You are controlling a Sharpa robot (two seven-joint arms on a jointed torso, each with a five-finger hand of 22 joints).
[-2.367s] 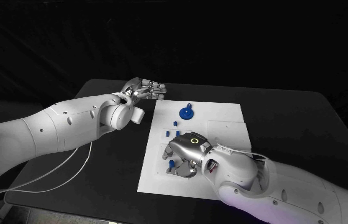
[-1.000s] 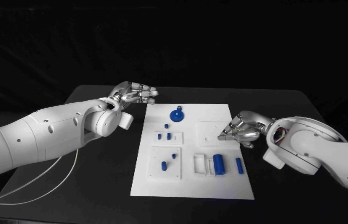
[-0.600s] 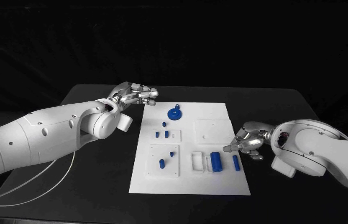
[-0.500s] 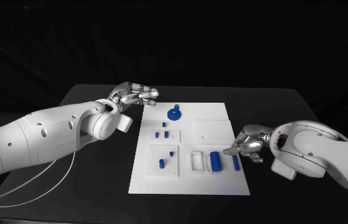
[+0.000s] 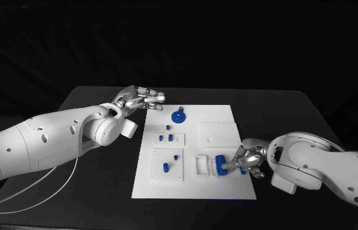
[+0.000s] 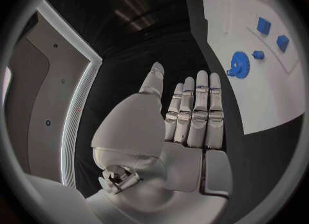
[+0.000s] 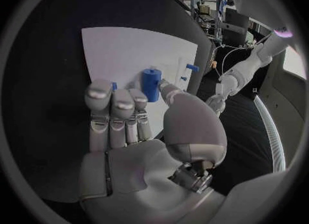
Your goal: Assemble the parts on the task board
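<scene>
The white task board (image 5: 194, 186) lies in the middle of the black table. On its near right part a blue cylinder (image 5: 221, 164) lies next to a white slot. My right hand (image 5: 247, 161) hangs low over the board's right edge beside that cylinder. In the right wrist view its fingers (image 7: 116, 105) are bent, the thumb tip is at the cylinder (image 7: 150, 85), and a slim blue part (image 7: 114, 86) peeks out by a fingertip. It holds nothing. My left hand (image 5: 142, 96) hovers off the board's far left corner with its fingers (image 6: 193, 110) straight and nothing in it.
A round blue part with a tab (image 5: 178, 117) lies at the board's far end. Two small blue parts (image 5: 165, 137) stand in a small plate, and two more (image 5: 170, 162) in the larger plate nearer me. My left arm (image 5: 67, 137) reaches over the table's left side.
My right hand has moved to the right, from over the board's near left part to the blue cylinder, and now covers most of the slim part. The left hand has stayed put.
</scene>
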